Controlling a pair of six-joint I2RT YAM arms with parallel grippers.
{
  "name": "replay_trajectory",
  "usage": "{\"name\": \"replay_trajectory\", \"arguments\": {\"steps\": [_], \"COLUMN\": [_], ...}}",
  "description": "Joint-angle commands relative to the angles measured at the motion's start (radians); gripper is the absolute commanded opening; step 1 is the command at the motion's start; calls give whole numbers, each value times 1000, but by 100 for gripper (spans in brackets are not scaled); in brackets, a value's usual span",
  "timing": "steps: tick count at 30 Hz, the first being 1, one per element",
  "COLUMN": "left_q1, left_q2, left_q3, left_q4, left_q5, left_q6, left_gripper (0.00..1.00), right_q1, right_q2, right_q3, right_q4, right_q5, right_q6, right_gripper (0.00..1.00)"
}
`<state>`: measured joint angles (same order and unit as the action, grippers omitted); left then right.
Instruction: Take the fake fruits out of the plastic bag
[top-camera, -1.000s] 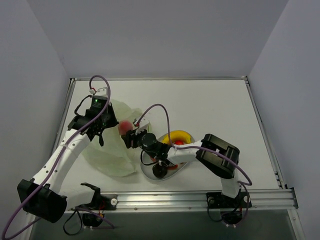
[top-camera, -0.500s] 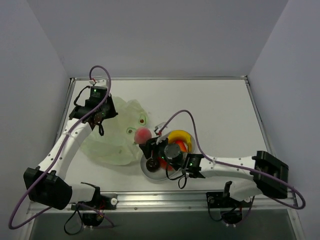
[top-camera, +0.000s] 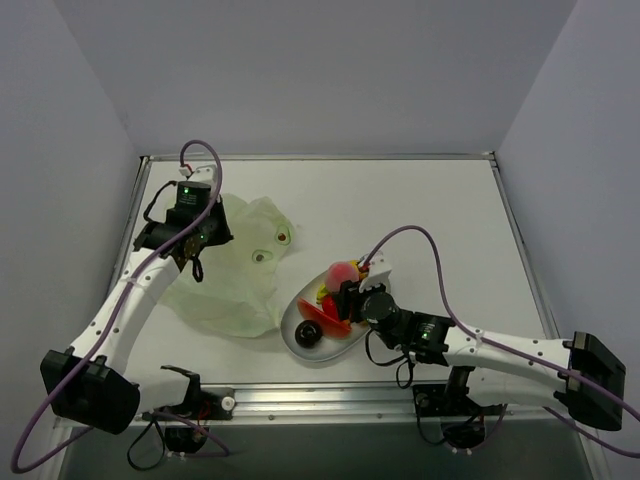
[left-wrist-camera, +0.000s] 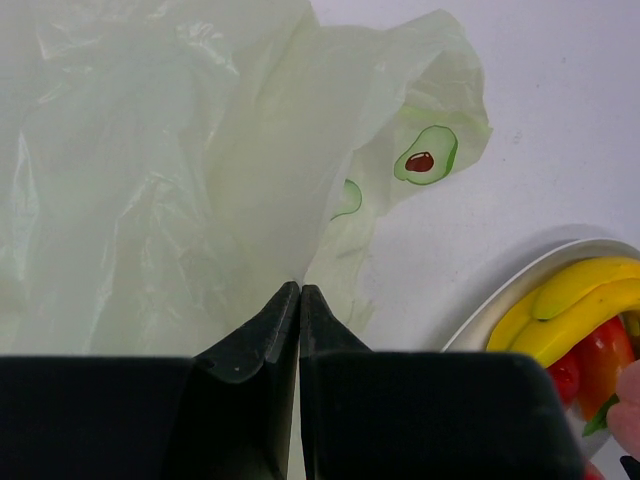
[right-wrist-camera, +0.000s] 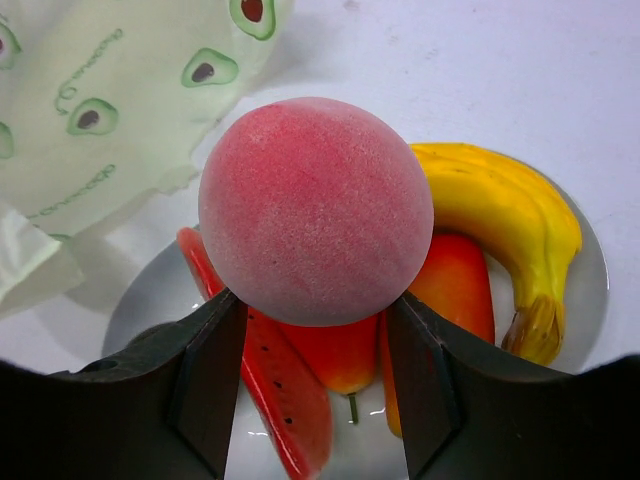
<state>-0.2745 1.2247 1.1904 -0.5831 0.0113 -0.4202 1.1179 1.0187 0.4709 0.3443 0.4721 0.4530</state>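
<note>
The pale yellow-green plastic bag (top-camera: 235, 275) lies crumpled at the left, and its avocado prints show in the left wrist view (left-wrist-camera: 160, 180). My left gripper (top-camera: 192, 262) (left-wrist-camera: 300, 290) is shut on a fold of the bag. My right gripper (top-camera: 343, 287) (right-wrist-camera: 312, 300) is shut on the pink ball (top-camera: 342, 271) (right-wrist-camera: 315, 210) and holds it just above the white oval plate (top-camera: 288, 322) (right-wrist-camera: 590, 290). On the plate lie a yellow banana (right-wrist-camera: 500, 215), a red watermelon slice (right-wrist-camera: 275, 390), an orange-red piece (right-wrist-camera: 455, 290) and a dark purple fruit (top-camera: 307, 335).
The plate stands near the table's front edge, right of the bag. The metal rail (top-camera: 400, 395) runs along the front. Grey walls close in the table at the back and on both sides.
My right gripper has carried the pink ball from the bag's mouth rightward to above the plate, its arm stretching out low. My left gripper has kept hold of the bag and shifted slightly.
</note>
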Motion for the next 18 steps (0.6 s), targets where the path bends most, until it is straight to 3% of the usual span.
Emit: {"name": "replay_trajectory", "arguments": {"steps": [1, 10, 18], "left_q1": [4, 4, 4], "left_q2": [-27, -11, -22], "left_q3": [-9, -37, -51], "left_q4": [2, 8, 17], "left_q5": [0, 3, 1], "left_q6": [27, 38, 35], "left_gripper": [2, 3, 5], "right_q1": [-7, -6, -10], "right_q2": [29, 20, 98], "right_q3": [15, -21, -18], "right_q4": [-37, -48, -62], "right_q5": [48, 34, 74], "right_q6": [21, 72, 87], "right_gripper": [36, 38, 45]}}
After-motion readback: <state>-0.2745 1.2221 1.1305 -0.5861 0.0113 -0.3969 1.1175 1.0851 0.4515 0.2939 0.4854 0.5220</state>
